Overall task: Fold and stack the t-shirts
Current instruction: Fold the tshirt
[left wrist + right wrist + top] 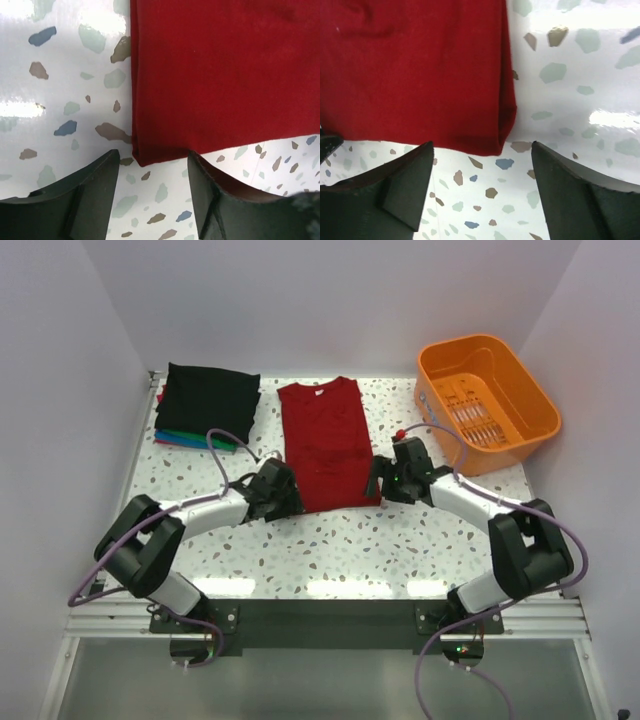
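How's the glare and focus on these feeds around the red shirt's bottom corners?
Left wrist: white glare on the table left of the red shirt, corner sharp. Right wrist: glare on the table to the right, corner sharp too. Top external: even light, bright glare patches along the near table edge.

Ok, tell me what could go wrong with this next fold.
1. Both the left gripper and right gripper are open at the red shirt's hem corners, where layers are doubled; a shallow pinch may catch only the top layer, letting the sides unfold.
2. The folded stack lies close beside the shirt; lifted cloth might brush it.
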Tool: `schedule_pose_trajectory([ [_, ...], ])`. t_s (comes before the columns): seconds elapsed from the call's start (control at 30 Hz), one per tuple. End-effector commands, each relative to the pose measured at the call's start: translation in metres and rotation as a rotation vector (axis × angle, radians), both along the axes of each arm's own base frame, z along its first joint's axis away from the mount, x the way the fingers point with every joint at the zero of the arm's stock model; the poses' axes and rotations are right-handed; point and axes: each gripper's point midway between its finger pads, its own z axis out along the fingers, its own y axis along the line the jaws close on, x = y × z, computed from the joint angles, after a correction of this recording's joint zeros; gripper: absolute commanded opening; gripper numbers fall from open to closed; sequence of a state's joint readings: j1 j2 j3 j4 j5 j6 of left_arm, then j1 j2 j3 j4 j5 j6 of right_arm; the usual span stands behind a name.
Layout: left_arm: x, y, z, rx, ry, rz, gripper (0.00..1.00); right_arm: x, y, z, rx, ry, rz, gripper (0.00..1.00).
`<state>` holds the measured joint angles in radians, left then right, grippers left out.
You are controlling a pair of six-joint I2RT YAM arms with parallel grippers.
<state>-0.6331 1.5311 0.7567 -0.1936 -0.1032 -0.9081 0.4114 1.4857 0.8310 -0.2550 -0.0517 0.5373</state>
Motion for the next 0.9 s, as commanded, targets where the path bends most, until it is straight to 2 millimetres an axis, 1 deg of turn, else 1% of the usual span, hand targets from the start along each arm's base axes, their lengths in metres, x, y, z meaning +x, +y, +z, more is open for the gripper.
schedule_pose_trajectory([
  [0.0,0.011,0.004,-0.008,0.032,-0.002,0.040,0.61,0.006,0.020,-0.008,0.085,0.006,0.037,0.80],
  [0.03,0.012,0.005,-0.012,0.039,0.006,0.041,0.54,0.007,0.022,-0.011,0.087,0.009,0.038,0.78],
  [0.1,0.012,0.005,-0.016,0.045,0.014,0.047,0.48,0.005,0.022,-0.022,0.083,0.036,0.033,0.71],
  [0.13,0.011,0.007,-0.022,0.055,0.026,0.047,0.39,0.007,0.023,-0.024,0.089,0.032,0.034,0.66],
  [0.2,0.008,0.007,-0.026,0.061,0.038,0.038,0.28,0.002,0.024,-0.031,0.094,0.062,0.039,0.58],
  [0.23,0.006,0.007,-0.030,0.063,0.048,0.030,0.11,0.003,0.025,-0.032,0.098,0.056,0.043,0.49],
  [0.27,0.004,0.007,-0.033,0.064,0.054,0.027,0.00,-0.001,0.024,-0.036,0.099,0.065,0.042,0.42],
  [0.3,0.002,0.007,-0.033,0.060,0.059,0.019,0.00,-0.003,0.024,-0.036,0.105,0.070,0.041,0.34],
  [0.33,-0.002,0.005,-0.033,0.043,0.055,0.004,0.00,-0.005,0.023,-0.038,0.101,0.073,0.037,0.17],
  [0.4,-0.013,-0.002,-0.030,0.030,0.049,-0.031,0.00,-0.017,0.019,-0.041,0.100,0.091,0.041,0.03],
  [0.43,-0.019,0.000,-0.026,0.029,0.034,-0.036,0.00,-0.023,0.017,-0.034,0.103,0.082,0.045,0.00],
  [0.47,-0.028,-0.002,-0.024,0.035,0.029,-0.055,0.00,-0.036,0.011,-0.038,0.091,0.099,0.047,0.00],
  [0.5,-0.034,-0.001,-0.023,0.035,0.026,-0.061,0.00,-0.042,0.006,-0.037,0.078,0.101,0.048,0.00],
  [0.53,-0.044,0.004,-0.019,0.037,0.020,-0.066,0.00,-0.051,0.000,-0.027,0.073,0.086,0.047,0.00],
  [0.57,-0.053,0.001,-0.016,0.029,0.018,-0.090,0.00,-0.066,-0.007,-0.032,0.060,0.110,0.053,0.00],
  [0.6,-0.062,0.000,-0.013,0.016,0.023,-0.111,0.00,-0.075,-0.009,-0.030,0.064,0.117,0.061,0.00],
  [0.63,-0.075,-0.001,-0.005,-0.012,0.020,-0.137,0.00,-0.093,-0.012,-0.024,0.082,0.124,0.076,0.00],
  [0.67,-0.091,-0.008,-0.002,-0.020,0.021,-0.179,0.00,-0.103,-0.013,-0.021,0.094,0.135,0.086,0.00],
  [0.7,-0.101,-0.011,0.001,-0.030,0.026,-0.191,0.00,-0.112,-0.015,-0.017,0.102,0.138,0.097,0.00],
  [0.73,-0.114,-0.011,0.009,-0.038,0.028,-0.207,0.00,-0.131,-0.021,-0.021,0.092,0.188,0.102,0.00],
  [0.77,-0.129,-0.019,0.013,-0.049,0.032,-0.254,0.00,-0.138,-0.019,-0.007,0.127,0.154,0.118,0.00],
  [0.8,-0.138,-0.022,0.018,-0.072,0.042,-0.261,0.00,-0.145,-0.021,-0.003,0.136,0.159,0.122,0.00],
  [0.83,-0.145,-0.026,0.028,-0.105,0.037,-0.276,0.00,-0.159,-0.025,-0.003,0.135,0.194,0.120,0.00],
  [0.87,-0.152,-0.031,0.033,-0.122,0.032,-0.294,0.00,-0.160,-0.024,0.010,0.165,0.148,0.118,0.00],
])
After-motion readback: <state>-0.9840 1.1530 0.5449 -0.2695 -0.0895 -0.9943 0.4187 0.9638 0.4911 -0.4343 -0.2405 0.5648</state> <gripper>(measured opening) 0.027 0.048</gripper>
